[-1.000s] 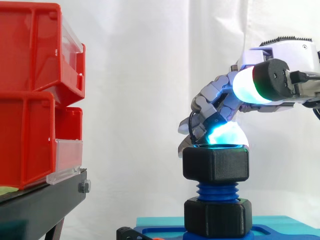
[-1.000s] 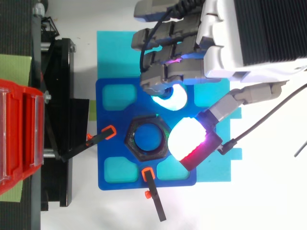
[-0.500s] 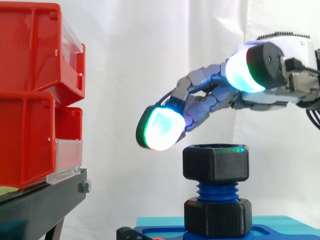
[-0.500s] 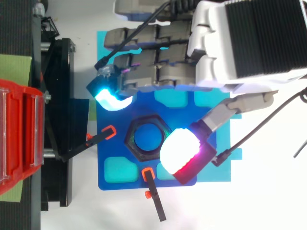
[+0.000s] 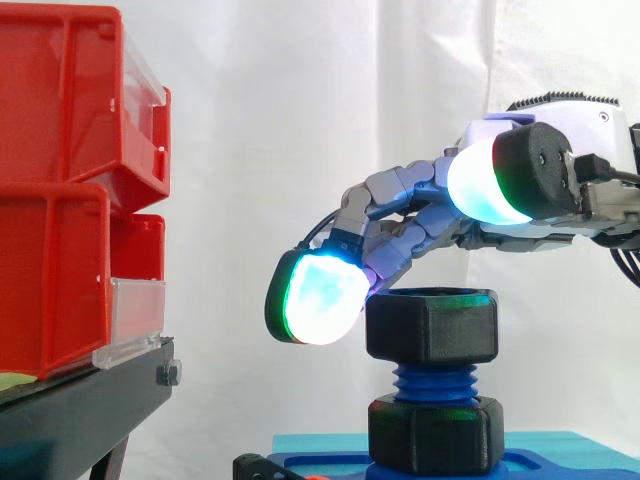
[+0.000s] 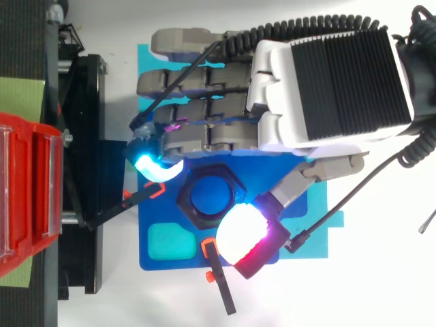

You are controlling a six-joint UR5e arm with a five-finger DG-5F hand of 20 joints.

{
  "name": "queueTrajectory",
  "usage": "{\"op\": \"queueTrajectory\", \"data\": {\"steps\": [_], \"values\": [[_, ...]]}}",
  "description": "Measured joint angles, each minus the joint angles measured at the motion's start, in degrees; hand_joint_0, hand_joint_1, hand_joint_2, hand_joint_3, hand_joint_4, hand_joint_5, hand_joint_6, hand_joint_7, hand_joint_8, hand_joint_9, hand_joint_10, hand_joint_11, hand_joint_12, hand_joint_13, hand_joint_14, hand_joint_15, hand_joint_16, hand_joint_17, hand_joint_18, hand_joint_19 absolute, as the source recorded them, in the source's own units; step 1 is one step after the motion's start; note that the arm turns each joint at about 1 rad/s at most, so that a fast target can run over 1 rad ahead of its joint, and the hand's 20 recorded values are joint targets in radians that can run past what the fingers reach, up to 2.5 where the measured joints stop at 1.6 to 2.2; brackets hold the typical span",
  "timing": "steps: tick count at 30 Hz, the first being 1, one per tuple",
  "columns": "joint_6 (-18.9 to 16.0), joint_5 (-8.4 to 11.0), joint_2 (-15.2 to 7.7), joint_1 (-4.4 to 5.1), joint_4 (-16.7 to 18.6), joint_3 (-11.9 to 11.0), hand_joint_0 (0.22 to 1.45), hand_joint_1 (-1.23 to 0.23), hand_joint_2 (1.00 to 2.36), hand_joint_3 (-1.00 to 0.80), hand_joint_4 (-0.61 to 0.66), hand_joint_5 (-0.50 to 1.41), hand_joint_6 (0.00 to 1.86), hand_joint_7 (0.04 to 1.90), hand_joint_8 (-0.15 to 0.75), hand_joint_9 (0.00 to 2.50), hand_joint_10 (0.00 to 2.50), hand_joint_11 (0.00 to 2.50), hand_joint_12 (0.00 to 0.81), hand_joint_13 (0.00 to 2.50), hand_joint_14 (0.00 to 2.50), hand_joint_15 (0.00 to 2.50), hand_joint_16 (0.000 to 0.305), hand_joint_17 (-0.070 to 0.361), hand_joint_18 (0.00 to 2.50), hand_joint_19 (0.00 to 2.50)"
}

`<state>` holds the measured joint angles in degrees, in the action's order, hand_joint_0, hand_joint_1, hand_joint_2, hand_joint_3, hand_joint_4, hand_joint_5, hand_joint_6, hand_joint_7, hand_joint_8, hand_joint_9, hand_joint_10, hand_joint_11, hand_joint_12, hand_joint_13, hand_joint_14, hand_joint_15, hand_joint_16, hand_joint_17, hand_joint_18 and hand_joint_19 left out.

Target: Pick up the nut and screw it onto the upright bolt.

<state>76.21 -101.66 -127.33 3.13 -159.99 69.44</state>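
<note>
The black hex nut [image 5: 432, 325] sits on top of the blue threaded bolt [image 5: 433, 382], which stands upright on a black hex base [image 5: 435, 432]. From above, the nut's ring [image 6: 187, 201] surrounds the bolt's blue end. My hand [image 6: 327, 88] hovers over it, open, with its fingers stretched out to the left. A cyan-glowing fingertip [image 5: 315, 297] hangs just left of the nut, level with its top. The white thumb pad [image 6: 238, 235] lies over the nut's near side, and in the side view it is above the nut. I see no firm grip on the nut.
The bolt stands on a blue baseplate [image 6: 163, 238] over a cyan mat [image 6: 157, 61]. Two black clamps with orange tips [image 6: 218, 272] [image 6: 116, 208] hold the plate. Red bins [image 5: 70, 190] on a black stand [image 5: 80, 410] are at the left.
The fingers, earlier curled with a tip behind the nut, have stretched out to the left. The hand moved left over the nut, and the fingertip sank beside its left side.
</note>
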Motion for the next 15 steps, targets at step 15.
{"op": "queueTrajectory", "data": {"steps": [15], "values": [[-0.1,-0.20,0.0,0.11,-0.3,0.0,0.53,-0.14,1.00,-0.50,0.22,-0.03,0.50,1.42,0.263,0.70,0.00,0.00,0.276,0.47,0.00,0.00,0.027,0.062,0.11,0.00]]}}
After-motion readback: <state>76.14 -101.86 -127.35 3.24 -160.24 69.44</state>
